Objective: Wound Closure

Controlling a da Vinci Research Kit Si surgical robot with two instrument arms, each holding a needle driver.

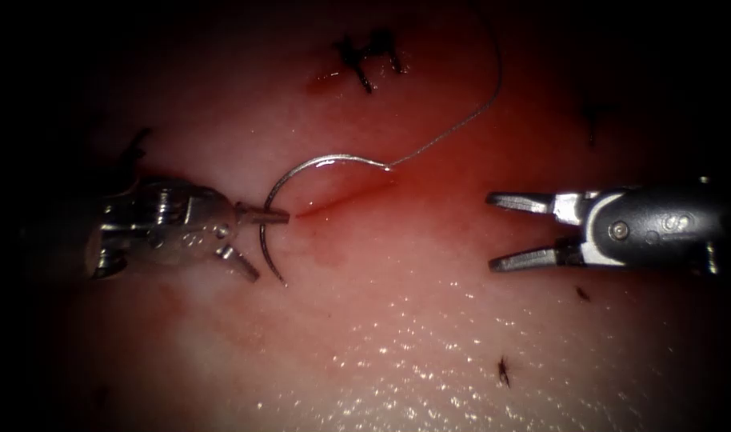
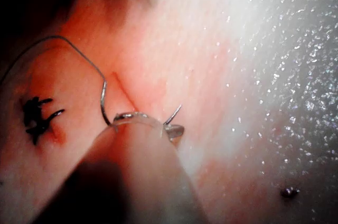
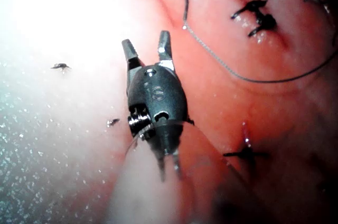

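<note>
Over on the left side of the cut (image 1: pixel 345 196), the left arm's tool (image 1: pixel 263 214) has its jaws open at the curved needle (image 1: pixel 301 172), roughly mid-curve, maybe a bit toward the pointed half. One end of the needle arcs up and over to the right, ending where the thread (image 1: pixel 461 124) joins it just above the cut. The pointed end hangs down below the jaws, and from the endoscope it looks to be clear of the tissue (image 1: pixel 429 320), though that's hard to call. The thread runs up and right in a big loose loop toward an older dark stitch (image 1: pixel 369 56).

Right side: the right arm's tool (image 1: pixel 493 230) sits well away from the needle with its jaws spread wide, holding nothing. Its own wrist camera shows the same thing (image 3: pixel 147 47), both jaws apart above the shiny tissue. Red fluid (image 1: pixel 397 188) pools around the cut.
</note>
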